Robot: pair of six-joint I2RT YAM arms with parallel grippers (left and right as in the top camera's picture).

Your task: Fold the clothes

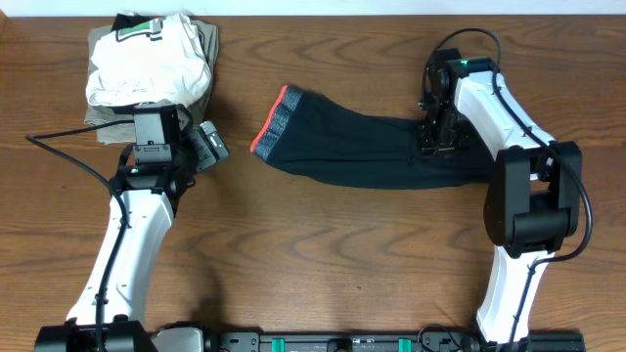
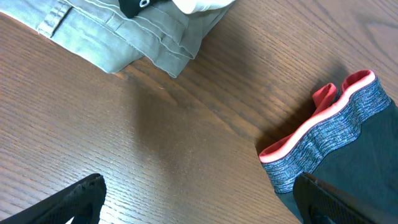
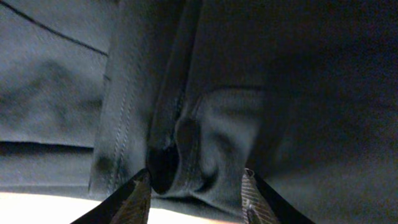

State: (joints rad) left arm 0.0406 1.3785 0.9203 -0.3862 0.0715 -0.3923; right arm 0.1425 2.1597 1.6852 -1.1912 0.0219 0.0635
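The pants lie flat and lengthwise on the desk, in its far half. The grey waistband, with its red lining showing, points toward the middle. The legs run off toward the right edge and pass under the right arm.

The right claw is down on the leg end. Its wrist view shows it closing on a bunched fold of black cloth along a seam, and the fabric fills the gap between its fingers.

The left claw hangs spread wide and empty, apart from the waistband. It is just beside the stack of folded clothes in the far left corner.

The cloth looks soft, light and limp, so it will probably sag and slide rather than hold a crease. Any part lifted from a single point should droop and drag the rest along.

The waistband looks thicker and firmer than the legs, which makes it the better place for the left claw to bite, at one of its corners. With both ends held, the length could be carried over in a single fold. A shallow pinch may catch only the top layer, so a deep bite through all the layers seems safer.
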